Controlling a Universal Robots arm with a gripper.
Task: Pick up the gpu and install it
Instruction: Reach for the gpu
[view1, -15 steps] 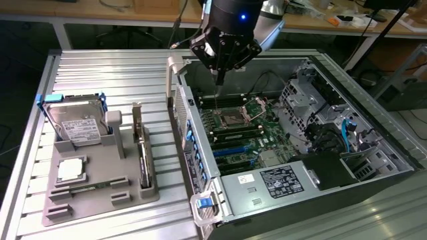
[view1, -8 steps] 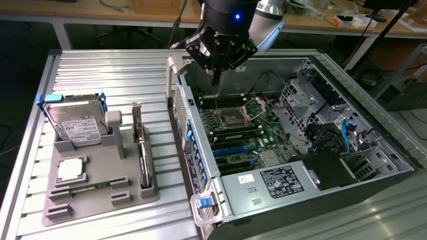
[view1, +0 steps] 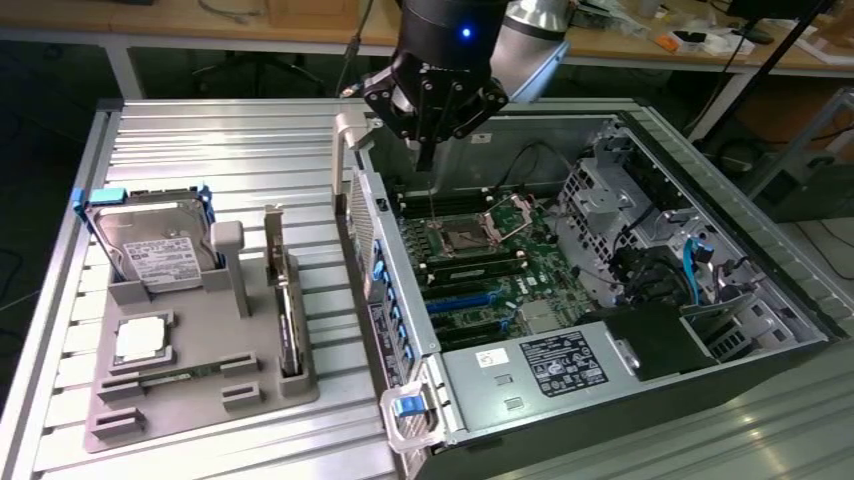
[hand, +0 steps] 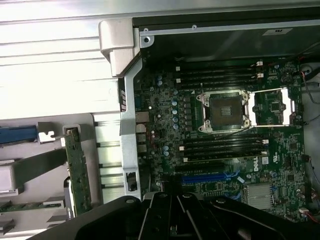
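The black gripper (view1: 424, 155) hangs in the upper middle of the exterior view, above the back edge of the open computer case (view1: 747, 260). Its matte fingers are drawn together into one narrow point with nothing between them. In the wrist view the gripper (hand: 172, 200) is a dark, angular mass above the motherboard (hand: 225, 150).

The gpu (view1: 286, 320) is well apart from the gripper, in the lower left of the exterior view. It stands on its long edge in a slot of the grey moulded fixture (view1: 200, 400), a thin flat card with its silver metal bracket rising at the far end. In the wrist view the gpu (hand: 79, 172) reads as a narrow green strip of circuit board beside the case wall.

On the same fixture, toward the exterior view's left, a silver hard drive (view1: 154, 250) with a white label leans in a blue-edged cradle. Below it lies a small square chip (view1: 140, 340) with a pale metal lid.

The fixture and case rest on a ribbed aluminium table (view1: 227, 150). Inside the case, the green motherboard (view1: 481, 270) carries a square, metal-framed processor socket (view1: 470, 235) and long blue slots (view1: 461, 298). A silver-grey box with a white label (view1: 561, 362) sits at the near end
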